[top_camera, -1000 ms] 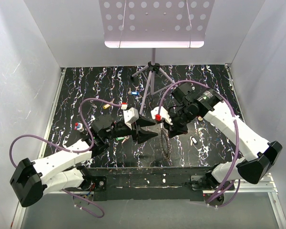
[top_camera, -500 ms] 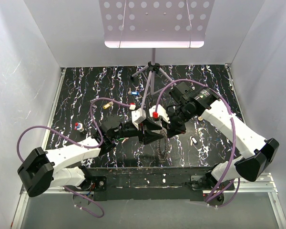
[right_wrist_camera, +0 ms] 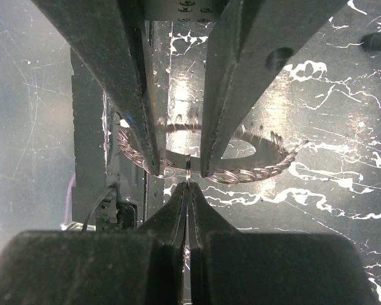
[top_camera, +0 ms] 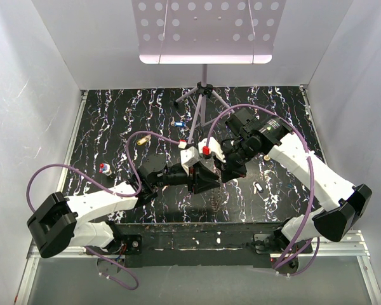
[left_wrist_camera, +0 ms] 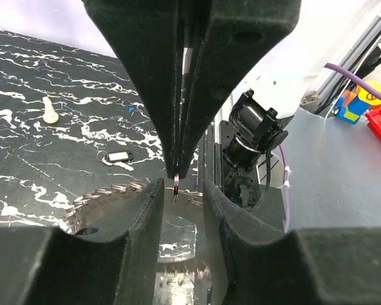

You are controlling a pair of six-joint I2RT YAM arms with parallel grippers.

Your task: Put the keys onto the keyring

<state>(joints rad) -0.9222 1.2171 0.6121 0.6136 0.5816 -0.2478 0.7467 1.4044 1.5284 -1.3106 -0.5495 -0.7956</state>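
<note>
The keyring [right_wrist_camera: 254, 173], a silvery ring with a twisted, toothed rim, hangs just beyond my right gripper [right_wrist_camera: 188, 187]. That gripper is shut on a thin metal sliver at the ring's near rim. In the top view the right gripper [top_camera: 224, 173] and left gripper [top_camera: 209, 180] meet tip to tip, with the keyring [top_camera: 214, 203] below them. My left gripper [left_wrist_camera: 180, 187] is open and empty. Its fingers straddle the right gripper's shut tips above the keyring [left_wrist_camera: 108, 189]. Loose keys lie on the table: a blue-headed one [top_camera: 180, 123], a brass one [top_camera: 141, 142], a black-headed one [left_wrist_camera: 117, 157].
A tripod stand [top_camera: 203, 95] with a perforated white plate [top_camera: 203, 32] stands at the back centre. A red, white and blue bottle-like thing lies at the left and a white key [top_camera: 258, 186] at the right. White walls enclose the black marbled table [top_camera: 114, 114].
My left gripper has moved right, up to the right gripper's tips, jaws still open. The right gripper has shifted slightly left with the keyring.
</note>
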